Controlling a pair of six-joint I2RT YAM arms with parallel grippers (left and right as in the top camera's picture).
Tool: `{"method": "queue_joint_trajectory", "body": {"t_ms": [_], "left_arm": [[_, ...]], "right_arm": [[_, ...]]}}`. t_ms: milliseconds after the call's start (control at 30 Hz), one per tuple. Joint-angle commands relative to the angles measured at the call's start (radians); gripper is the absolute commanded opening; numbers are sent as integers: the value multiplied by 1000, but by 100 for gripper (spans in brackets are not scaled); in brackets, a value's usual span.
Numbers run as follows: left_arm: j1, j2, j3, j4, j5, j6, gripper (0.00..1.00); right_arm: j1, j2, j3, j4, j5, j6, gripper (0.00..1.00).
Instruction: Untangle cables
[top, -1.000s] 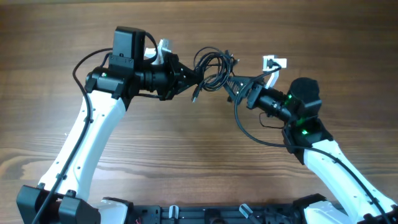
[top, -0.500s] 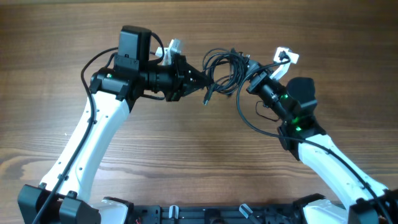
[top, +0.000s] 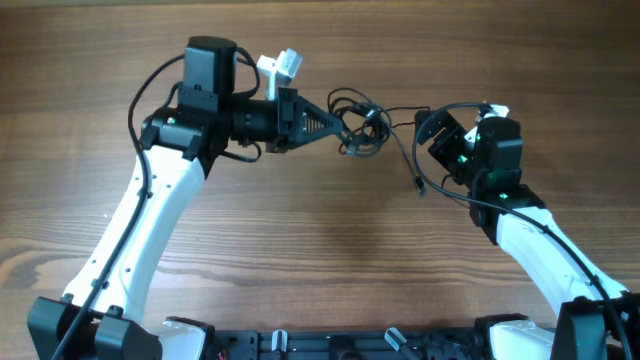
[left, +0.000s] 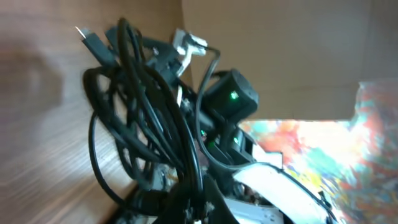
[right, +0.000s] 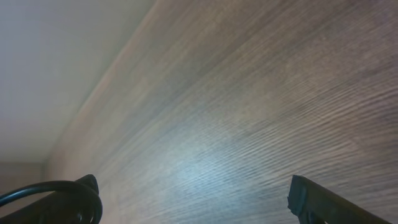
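Note:
A tangle of black cables (top: 358, 118) hangs high above the wooden table, right of centre at the back. My left gripper (top: 335, 118) is shut on the tangle's left side. In the left wrist view the loops (left: 143, 112) rise from the shut jaws (left: 199, 202). My right gripper (top: 433, 135) is to the right of the tangle and apart from it. Its fingers are wide open with nothing between them (right: 196, 193). A black cable (right: 50, 196) lies over its left finger. One strand (top: 400, 108) stretches from the tangle toward the right gripper, and a loose plug end (top: 420, 186) hangs below.
Bare wooden tabletop (top: 320, 250) spreads in front of both arms. The right arm's body (left: 230, 99) shows behind the cables in the left wrist view. A pale wall (right: 56, 56) borders the table's far edge.
My right gripper has drawn back to the right, away from the tangle, and now stands open. My left gripper has stayed nearly in place with the tangle, and a strand now stretches between the two.

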Motion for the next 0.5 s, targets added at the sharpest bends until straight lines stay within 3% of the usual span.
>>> {"method": "queue_joint_trajectory", "body": {"t_ms": [0, 67, 233, 300, 367, 467], "left_arm": [[25, -23, 15, 22, -114, 35, 4], [25, -23, 15, 23, -182, 21, 4], [9, -23, 15, 154, -225, 21, 4], [-8, -23, 15, 235, -225, -8, 4], [-19, -23, 15, 288, -251, -93, 4], [-20, -22, 15, 289, -356, -332, 4]], "right_arm": [[-21, 13, -1, -13, -67, -115, 100], [-21, 13, -1, -18, -135, -150, 100], [-6, 13, -1, 81, -720, -403, 100], [3, 13, -1, 79, -745, -419, 100], [3, 13, -1, 83, -745, -419, 100], [6, 13, -1, 87, -747, -457, 100]]}}
